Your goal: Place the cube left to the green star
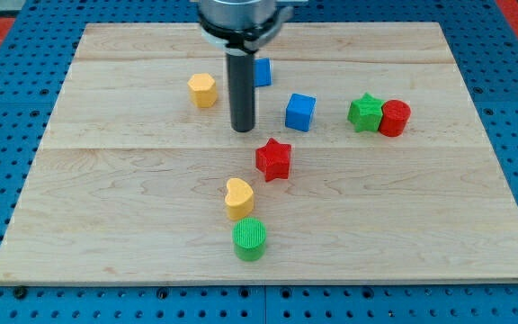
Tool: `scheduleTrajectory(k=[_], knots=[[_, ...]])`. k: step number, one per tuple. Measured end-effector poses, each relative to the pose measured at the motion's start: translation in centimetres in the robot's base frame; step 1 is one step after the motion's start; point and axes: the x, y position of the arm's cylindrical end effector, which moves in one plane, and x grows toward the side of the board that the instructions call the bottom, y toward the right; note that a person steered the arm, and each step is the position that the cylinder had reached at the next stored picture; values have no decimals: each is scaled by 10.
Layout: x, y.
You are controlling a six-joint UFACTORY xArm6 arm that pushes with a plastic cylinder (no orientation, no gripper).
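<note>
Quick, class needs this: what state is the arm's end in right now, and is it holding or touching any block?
My tip: a bare rod with no claw, holding nothing, standing apart from the blue cube, on its left in the view.

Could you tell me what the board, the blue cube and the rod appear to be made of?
Board: pale wood, visible grain and plank seams, matte. Blue cube: probably plastic, uniform saturated colour, slight sheen. Rod ending in my tip, left of the cube: dark, smooth, possibly metal or plastic.

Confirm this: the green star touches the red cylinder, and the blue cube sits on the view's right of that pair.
One thing is off. In the camera view the blue cube sits on the view's left of the pair, not the right. The green star does touch the red cylinder. My tip is left of the cube.
</note>
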Motion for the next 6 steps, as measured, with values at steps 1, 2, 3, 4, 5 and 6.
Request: scheduleTrajectory(k=[1,2,3,4,5,6], knots=[[-14,90],[-4,92],[13,-7],[69,-45],[72,48],[60,142]])
